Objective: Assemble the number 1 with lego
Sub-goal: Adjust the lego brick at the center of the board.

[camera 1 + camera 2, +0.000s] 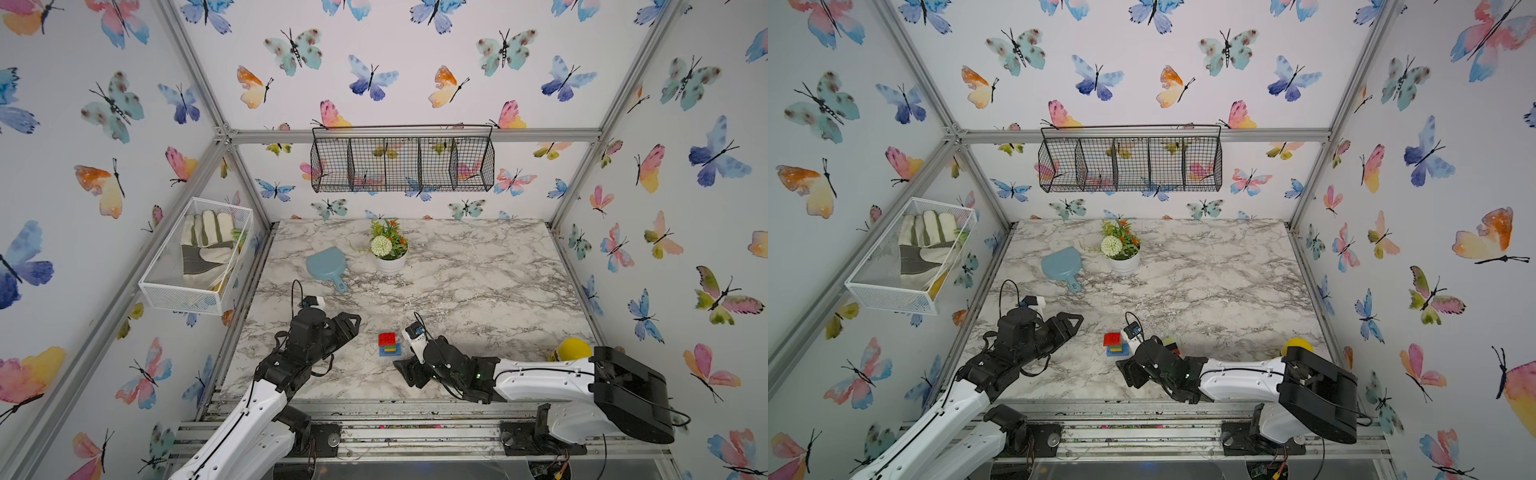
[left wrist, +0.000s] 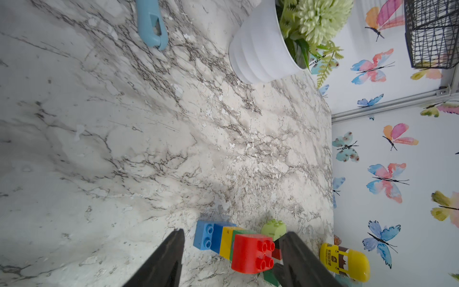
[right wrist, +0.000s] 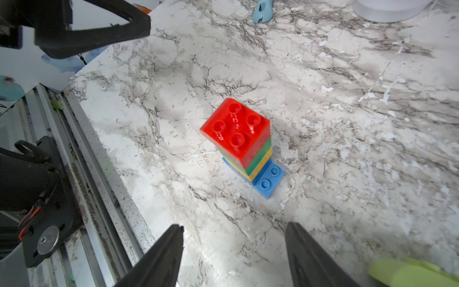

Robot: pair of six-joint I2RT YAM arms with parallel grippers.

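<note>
Standing off mid-build: left jaws and right jaws both gape, holding nothing. The lego stack (image 3: 236, 139), red over green, yellow and blue, stands on the tabletop (image 3: 347, 99) between them. Next, probably: right jaws close on the lego stack, around the red brick.

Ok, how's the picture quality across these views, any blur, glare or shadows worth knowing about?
In both top views, light is even and the lego stack small but clear. Right wrist view: the lime brick, close to the lens, is badly out of focus, the red brick has small glints on its studs, soft shadow beside it. Left wrist view: the lego stack is sharp.
</note>
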